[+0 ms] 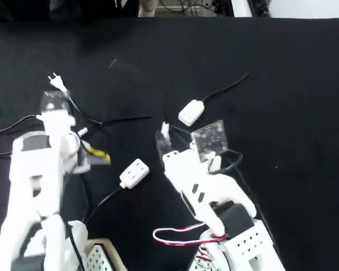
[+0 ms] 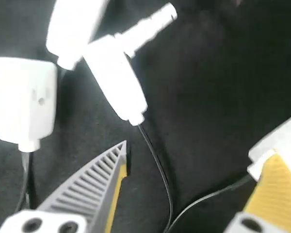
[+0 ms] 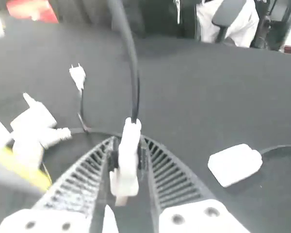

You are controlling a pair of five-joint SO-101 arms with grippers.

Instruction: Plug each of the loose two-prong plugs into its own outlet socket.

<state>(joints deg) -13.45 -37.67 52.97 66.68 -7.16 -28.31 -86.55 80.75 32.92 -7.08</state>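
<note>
My right gripper point(image 3: 126, 141) is shut on a white two-prong plug point(image 3: 124, 160), whose black cable runs up and away from it. In the high view that gripper point(image 1: 165, 135) holds the plug point(image 1: 165, 131) just left of a white outlet socket point(image 1: 191, 112), also seen as the socket point(image 3: 234, 165). A second socket point(image 1: 134, 173) lies nearer the front. My left gripper point(image 2: 199, 158) is open above the cloth, with a white plug point(image 2: 117, 85) and a white socket point(image 2: 24, 102) beyond its fingers. A loose plug point(image 1: 56, 82) lies at the far left, also seen as the plug point(image 3: 78, 75).
A black cloth point(image 1: 282, 79) covers the table. Black cables point(image 1: 121, 119) cross its left half between the arms. The left arm point(image 1: 37, 169) stands at the left, with red and white wires point(image 1: 175, 236) by the right arm's base.
</note>
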